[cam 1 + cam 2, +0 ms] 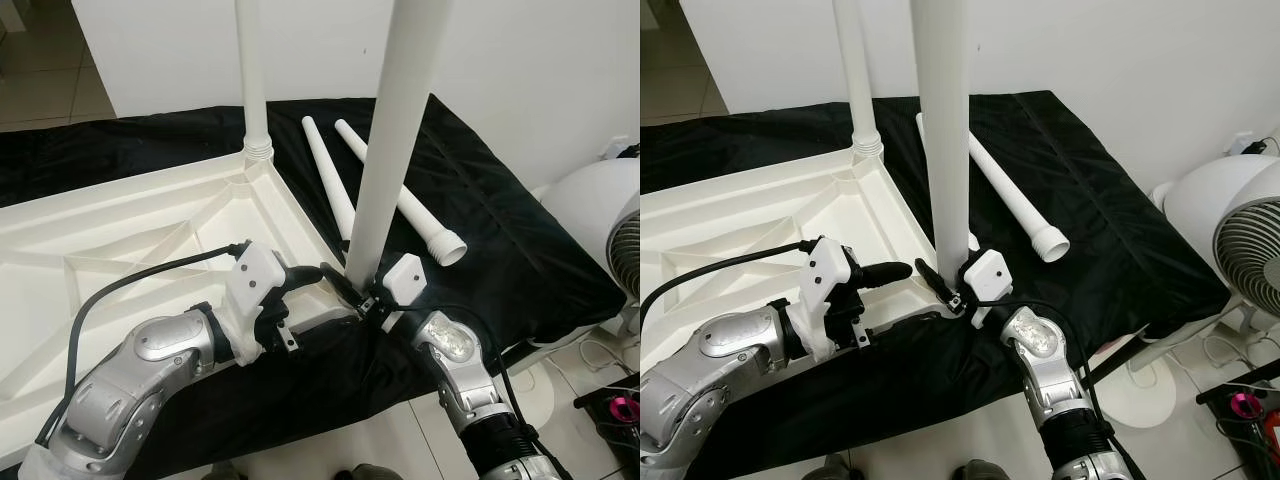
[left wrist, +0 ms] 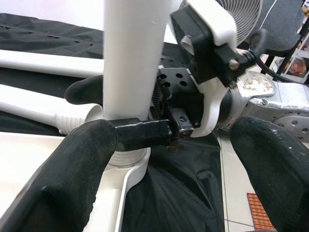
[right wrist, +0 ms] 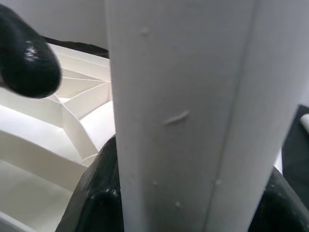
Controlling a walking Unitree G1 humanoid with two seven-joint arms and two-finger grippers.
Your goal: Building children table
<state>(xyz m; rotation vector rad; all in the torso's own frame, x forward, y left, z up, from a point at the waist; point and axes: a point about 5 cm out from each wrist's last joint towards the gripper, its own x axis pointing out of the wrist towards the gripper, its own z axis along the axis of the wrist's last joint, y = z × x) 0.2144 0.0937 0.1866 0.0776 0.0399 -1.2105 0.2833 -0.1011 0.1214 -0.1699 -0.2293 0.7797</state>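
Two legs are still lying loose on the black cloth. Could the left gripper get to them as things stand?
Probably not directly. The left gripper sits open beside the upright leg that the right gripper clamps; that leg and the right arm stand between it and the loose legs.

A white leg (image 3: 193,116) is seen upright and close, clasped between the right claw's (image 3: 188,203) two black fingers (image 3: 96,198). Behind it the ribbed white tabletop (image 3: 53,140) lies, with another black fingertip (image 3: 26,55) above it.
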